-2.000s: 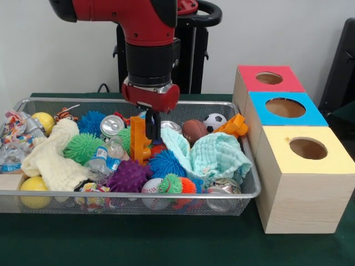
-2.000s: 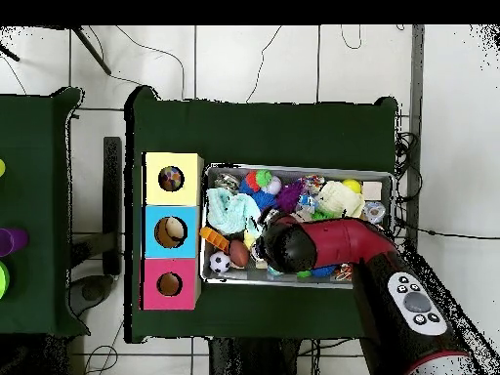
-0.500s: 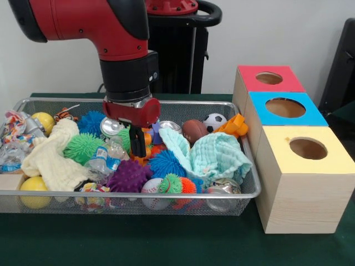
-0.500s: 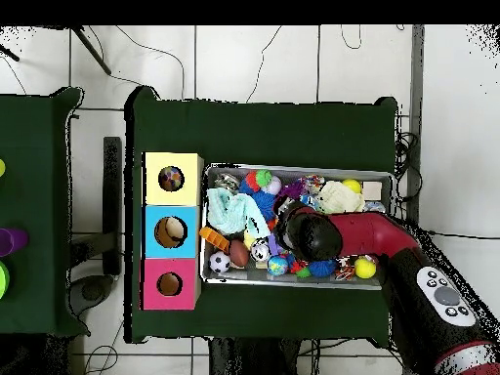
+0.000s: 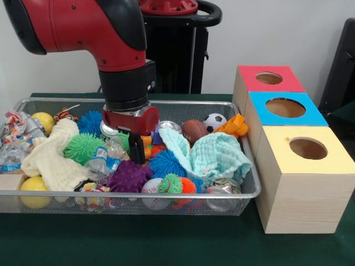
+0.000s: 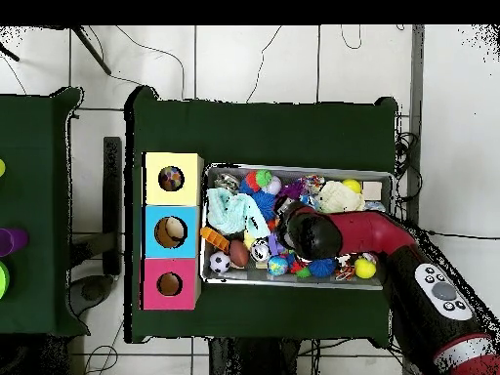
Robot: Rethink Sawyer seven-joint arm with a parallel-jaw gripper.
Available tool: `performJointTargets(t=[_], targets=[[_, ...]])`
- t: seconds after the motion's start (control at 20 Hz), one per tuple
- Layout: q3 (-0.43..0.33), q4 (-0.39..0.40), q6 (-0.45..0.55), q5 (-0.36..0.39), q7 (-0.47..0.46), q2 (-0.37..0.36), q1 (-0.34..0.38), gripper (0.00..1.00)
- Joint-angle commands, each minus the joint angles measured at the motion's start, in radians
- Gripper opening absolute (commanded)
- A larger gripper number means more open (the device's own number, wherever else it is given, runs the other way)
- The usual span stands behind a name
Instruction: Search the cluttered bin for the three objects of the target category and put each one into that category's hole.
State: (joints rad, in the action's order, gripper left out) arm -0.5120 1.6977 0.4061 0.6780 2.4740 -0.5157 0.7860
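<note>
Silver wire-mesh bin [image 5: 166, 195] [image 6: 383, 180]: wide, shallow, rounded metal rim, standing on dark green table cover [image 5: 166, 244]; packed with mixed clutter.

Cream knitted cloth [image 5: 52, 158] [image 6: 337, 198]: draped over the clutter at the bin's left in the front view, running from the far side toward the near rim.

Mint-green waffle-textured cloth [image 5: 213, 157] [image 6: 229, 210]: heaped at the bin's right end, nearest the boxes.

Other contents: purple spiky rubber ball [image 5: 128, 176] and blue spiky ball [image 5: 165, 164] near the front centre; green spiky ball [image 5: 82, 146]; small black-and-white football [image 5: 214, 121]; brown toy rugby ball [image 5: 194, 131]; yellow smooth ball [image 5: 34, 191] at the near left corner.

Red and black robot arm [image 5: 105, 33] [image 6: 391, 244]: descends over the bin's middle. Gripper [image 5: 135, 148] reaches down among the balls just right of the green spiky ball; whether its fingers are parted or hold anything cannot be told.

Pale wooden box with yellow top [image 5: 302, 183] [image 6: 172, 179]: just right of the bin, nearest the camera; round dark hole [image 5: 308, 148]. Blue-topped box [image 5: 284, 110] and red-topped box [image 5: 268, 78] stand behind it in a row.
</note>
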Motion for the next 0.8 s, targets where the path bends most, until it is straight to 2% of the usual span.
performJointTargets(t=[0.05,0.2,0.45,0.8], targets=[[-0.070,-0.054,0.094,0.053,-0.296,0.027,0.052,0.00],[-0.102,-0.069,0.161,0.019,-0.348,0.028,0.097,0.00],[-0.133,-0.084,0.213,0.006,-0.381,0.035,0.137,0.00],[-0.153,-0.133,0.282,0.010,-0.402,0.060,0.122,0.00]])
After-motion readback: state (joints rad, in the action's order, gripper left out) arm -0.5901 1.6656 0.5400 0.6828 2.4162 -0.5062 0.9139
